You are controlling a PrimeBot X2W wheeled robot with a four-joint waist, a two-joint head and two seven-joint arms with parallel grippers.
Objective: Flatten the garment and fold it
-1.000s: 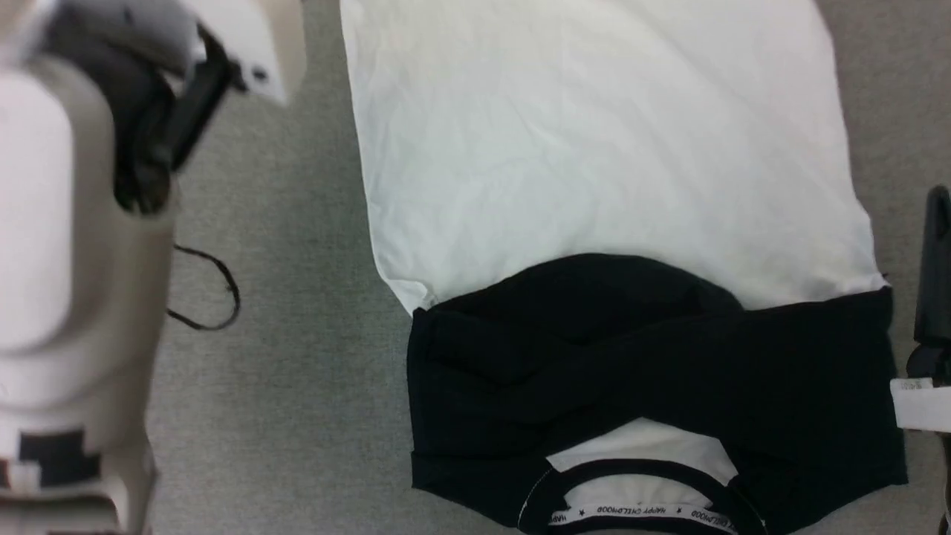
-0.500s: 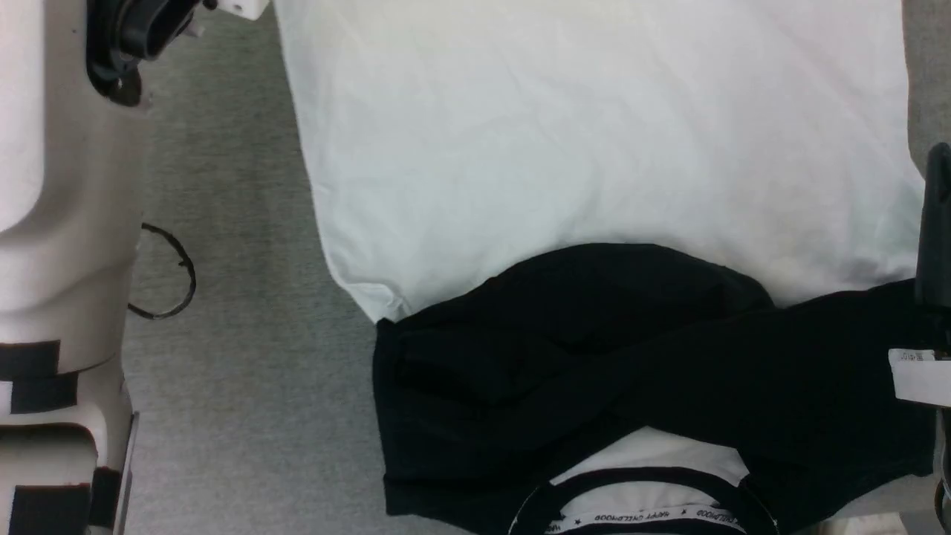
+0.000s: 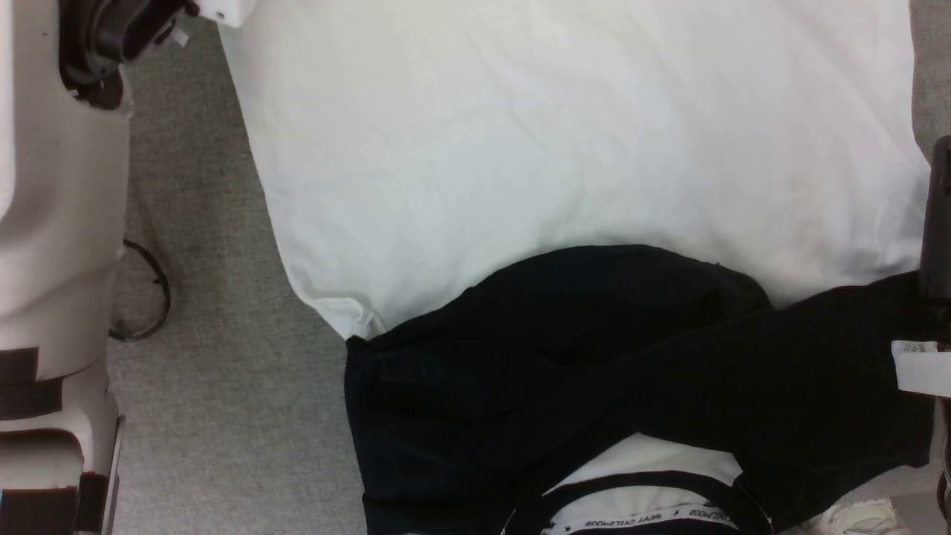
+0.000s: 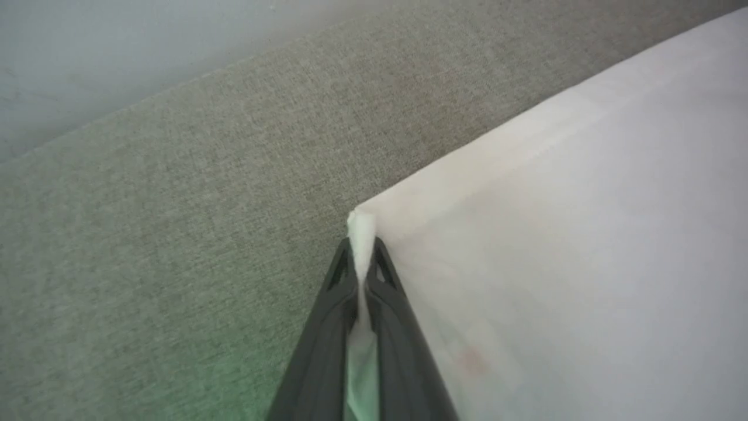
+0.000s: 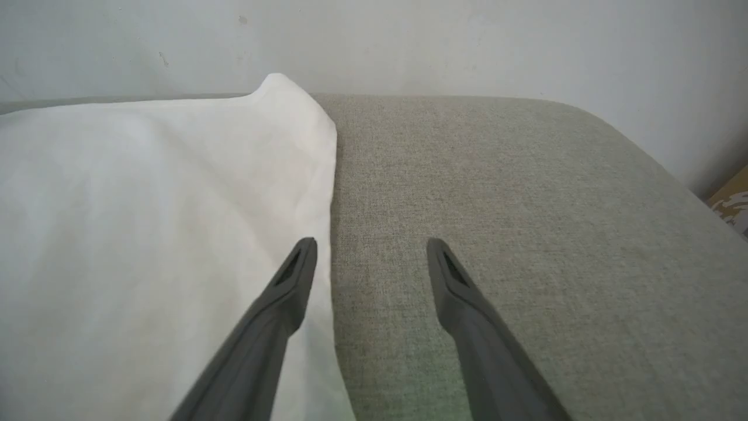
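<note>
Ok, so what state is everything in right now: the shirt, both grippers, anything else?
shirt: spread out, white body lightly creased.
sleeves: folded in over the body, overlapping near the neck.
left gripper: shut on a corner of the shirt.
right gripper: open, straddling the shirt's side edge, holding nothing.
cord: loose loop, lying apart from the shirt.

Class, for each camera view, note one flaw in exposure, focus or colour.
Head view: the T-shirt glares white, sleeves crushed to flat black. Left wrist view: soft focus, green tint beside the left gripper. Right wrist view: sharper, faint green cast by the right gripper.
</note>
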